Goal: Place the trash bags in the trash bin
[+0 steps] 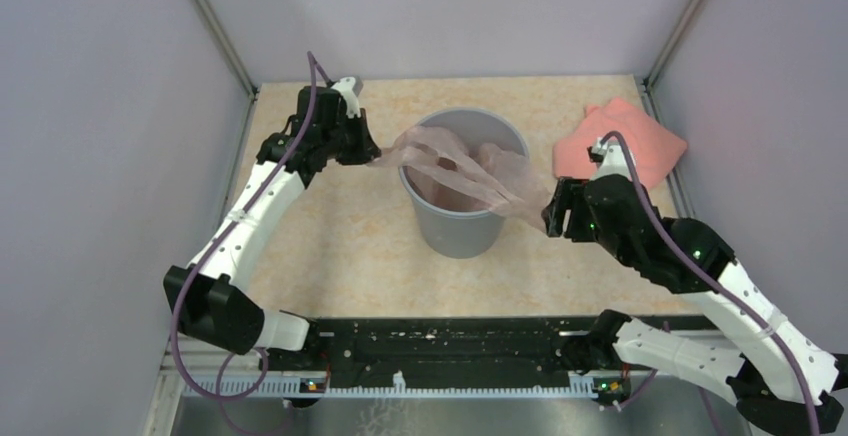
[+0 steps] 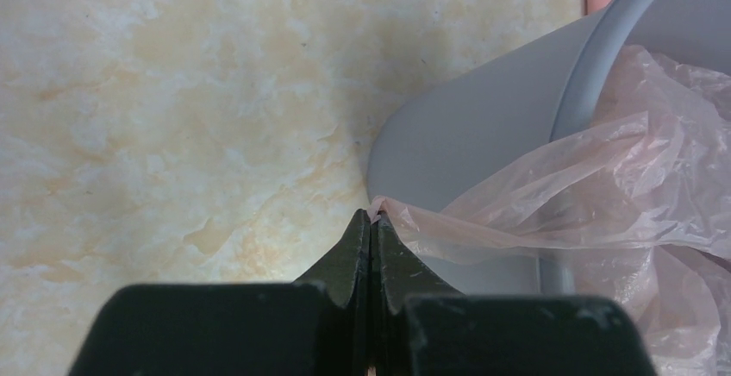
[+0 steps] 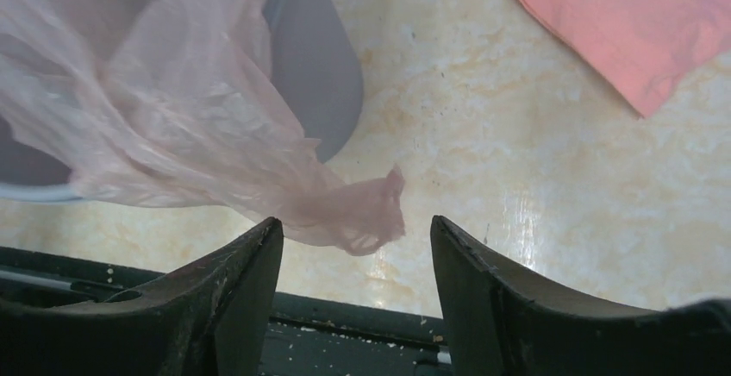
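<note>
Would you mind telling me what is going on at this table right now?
A thin pink trash bag is being put into the grey trash bin. The left gripper is shut on one edge of the bag beside the bin. The right gripper stands open, the bag's other end loose between its fingers. The bag drapes across the bin's mouth, partly inside.

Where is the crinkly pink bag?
Top view: the bag drapes over the grey bin, one end pinched by the left gripper, the other loose at the right gripper.
</note>
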`<move>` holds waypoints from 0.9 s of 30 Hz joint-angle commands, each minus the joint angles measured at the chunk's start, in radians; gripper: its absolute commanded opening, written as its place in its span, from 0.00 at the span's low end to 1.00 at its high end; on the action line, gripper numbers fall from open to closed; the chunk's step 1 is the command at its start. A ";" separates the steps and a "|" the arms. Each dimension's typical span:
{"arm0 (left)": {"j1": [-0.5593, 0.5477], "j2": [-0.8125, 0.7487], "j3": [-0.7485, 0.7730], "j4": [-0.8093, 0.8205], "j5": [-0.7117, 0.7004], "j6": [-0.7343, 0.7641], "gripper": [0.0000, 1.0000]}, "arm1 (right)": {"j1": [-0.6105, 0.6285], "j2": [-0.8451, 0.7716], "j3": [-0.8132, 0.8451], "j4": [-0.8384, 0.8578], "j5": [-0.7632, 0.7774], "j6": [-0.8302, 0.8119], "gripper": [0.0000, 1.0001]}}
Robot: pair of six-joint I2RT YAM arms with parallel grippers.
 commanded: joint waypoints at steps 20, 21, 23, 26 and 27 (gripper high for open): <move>0.004 0.010 0.049 0.030 0.045 0.018 0.00 | 0.227 0.380 0.398 0.239 -0.109 -0.455 0.55; 0.004 0.010 0.050 0.028 0.044 0.018 0.00 | 0.229 0.395 0.400 0.249 -0.100 -0.471 0.55; 0.004 0.009 0.051 0.023 0.046 0.021 0.00 | 0.230 0.419 0.396 0.270 -0.081 -0.495 0.55; 0.004 0.009 0.054 0.017 0.046 0.026 0.00 | 0.230 0.441 0.384 0.294 -0.079 -0.529 0.55; 0.004 0.009 0.056 0.015 0.045 0.027 0.00 | 0.231 0.449 0.378 0.303 -0.080 -0.539 0.55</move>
